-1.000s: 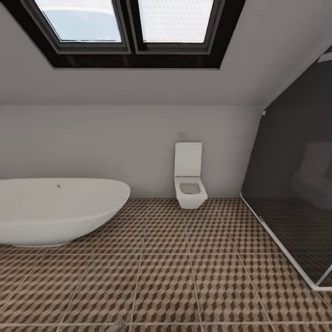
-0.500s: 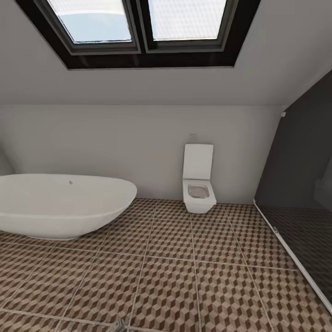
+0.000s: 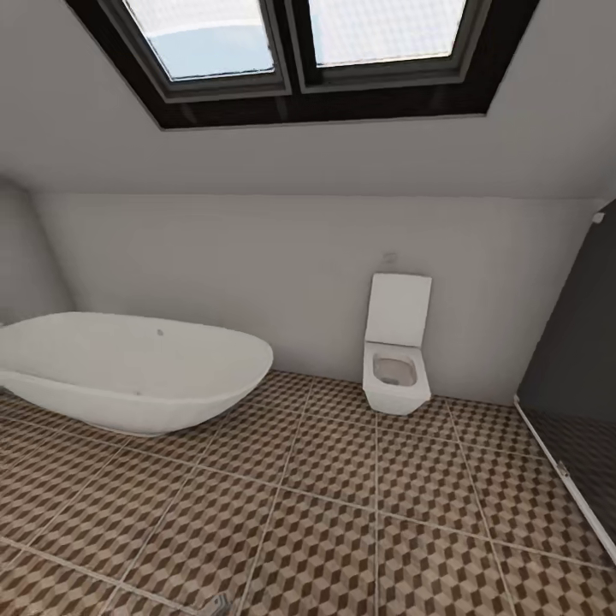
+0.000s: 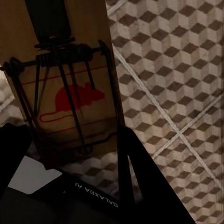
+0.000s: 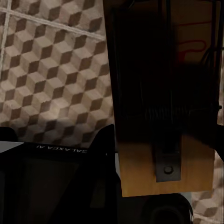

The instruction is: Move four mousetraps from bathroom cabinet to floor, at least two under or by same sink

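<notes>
In the left wrist view, a tan wooden mousetrap with a red mouse print and dark wire spring sits between the dark fingers of my left gripper, which is shut on it. It hangs above the cube-patterned bathroom floor. In the right wrist view, the same mousetrap is shadowed and sits in my right gripper, shut on it, over the same tiles. The cabinet and the sink are out of view.
The head view looks across the patterned floor. An oval white bathtub stands at the left and a white toilet against the far wall. The dark glass shower is at the right, with a skylight overhead.
The whole head view has swung left, so the camera moved: bathtub and toilet slid rightward in the picture and the shower glass moved to the right edge. Nothing in the room moved.
</notes>
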